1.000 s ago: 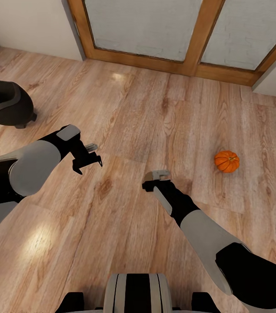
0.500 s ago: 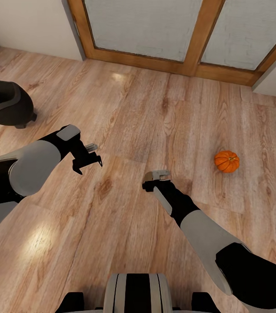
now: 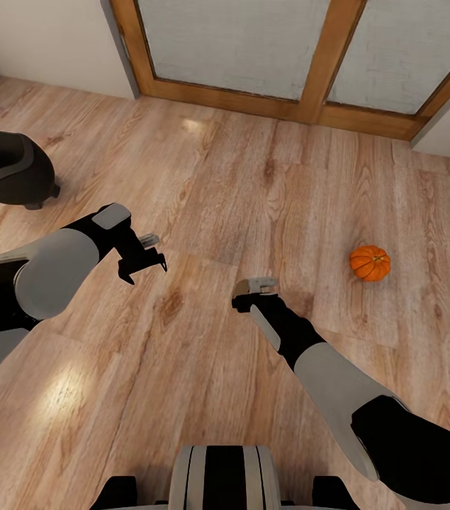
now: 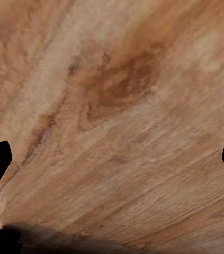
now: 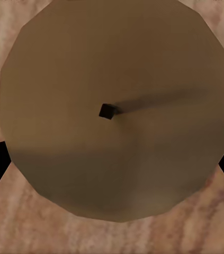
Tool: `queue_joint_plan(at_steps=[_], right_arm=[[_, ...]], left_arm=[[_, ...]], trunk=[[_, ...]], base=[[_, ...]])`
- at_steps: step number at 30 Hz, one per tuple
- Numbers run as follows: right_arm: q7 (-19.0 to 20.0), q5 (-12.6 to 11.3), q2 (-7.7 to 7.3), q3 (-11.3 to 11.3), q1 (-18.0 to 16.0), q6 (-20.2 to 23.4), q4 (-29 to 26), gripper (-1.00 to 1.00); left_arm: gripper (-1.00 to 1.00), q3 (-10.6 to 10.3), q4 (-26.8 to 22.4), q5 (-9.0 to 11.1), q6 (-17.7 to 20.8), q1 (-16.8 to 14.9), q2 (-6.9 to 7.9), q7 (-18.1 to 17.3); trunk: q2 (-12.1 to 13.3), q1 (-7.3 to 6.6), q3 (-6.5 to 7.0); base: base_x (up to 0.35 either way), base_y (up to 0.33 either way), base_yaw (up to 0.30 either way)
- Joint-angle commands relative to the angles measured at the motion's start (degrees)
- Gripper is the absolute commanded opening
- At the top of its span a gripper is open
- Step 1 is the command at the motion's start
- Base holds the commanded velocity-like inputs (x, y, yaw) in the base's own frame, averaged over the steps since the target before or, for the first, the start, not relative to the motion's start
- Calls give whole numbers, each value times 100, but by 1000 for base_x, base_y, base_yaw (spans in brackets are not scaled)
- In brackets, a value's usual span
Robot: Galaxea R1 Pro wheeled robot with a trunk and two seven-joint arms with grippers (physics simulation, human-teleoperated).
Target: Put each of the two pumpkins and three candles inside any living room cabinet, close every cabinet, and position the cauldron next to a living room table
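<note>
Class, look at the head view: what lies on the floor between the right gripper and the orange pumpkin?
Nothing. In the head view, the stretch from the right gripper to the pumpkin is bare wood-plank floor; the cauldron sits far off on the other side.

Both arms are built of smooth light-grey rounded shells joined by glossy black segments, tapering toward slim black wrists. The left gripper [image 3: 142,263] is black and angular with a pale grey block behind it, while the right gripper [image 3: 254,290] is black with a grey metallic tip. Below both arms, the trunk's top [image 3: 225,476] is a rounded grey casing with black vertical stripes, flanked by black parts.
</note>
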Motion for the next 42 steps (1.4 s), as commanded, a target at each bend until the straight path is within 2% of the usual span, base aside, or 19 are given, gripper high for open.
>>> queue_joint_plan(at_steps=[1, 13, 16, 20, 22, 24, 25, 28, 32, 38, 42], right_arm=[[-53, -65, 0, 16, 0, 1, 28, -100], [-50, -59, 0, 16, 2, -97, 49, -100], [-59, -53, 0, 15, 2, -90, 42, -100], [-376, -33, 0, -7, 2, 86, -26, -100], [-664, -28, 0, -13, -1, 271, -94, -100], [-1000, -25, 0, -22, -18, 611, -174, -100], [-1191, -27, 0, -26, -142, 1062, -285, -100], [-1259, -36, 0, -22, -285, 1390, -328, -100], [-1284, -36, 0, 12, -329, 1502, -302, -100], [-1282, -40, 0, 35, -340, 1643, -284, -100], [-1271, -61, 0, 31, -341, 1673, -271, -100]], left_arm=[[100, 46, -8, 14, 14, -1, 1, 57], [100, 46, -4, 11, 14, 8, -7, 54], [100, 46, -6, 10, 10, 103, -8, 59], [100, 46, -6, 8, -15, 278, -9, 54], [100, 46, -4, 4, -54, 329, -21, 50], [100, 46, -5, 2, -188, 423, -111, 46], [100, 46, -6, 1, -471, 528, -259, 44], [100, 45, -5, 1, -623, 577, -413, 33], [100, 46, -3, 1, -794, 630, -550, -40], [100, 39, -7, -11, -1547, 959, -770, -75], [100, 38, -5, -19, -1757, 1095, -858, -89]], trunk=[[-1, 0, -4], [-1, 0, -4], [1, -2, 18], [6, -12, 107], [9, -18, 151], [11, -23, 196], [13, -25, 218], [17, -33, 284], [22, -43, 373], [30, -59, 506], [35, -69, 594]], base=[[0, 0, 0], [0, 0, 0], [0, 0, 0], [0, 0, 0], [0, 0, 0], [0, 0, 0], [0, 0, 0], [0, 0, 0], [0, 0, 0], [0, 0, 0], [0, 0, 0]])
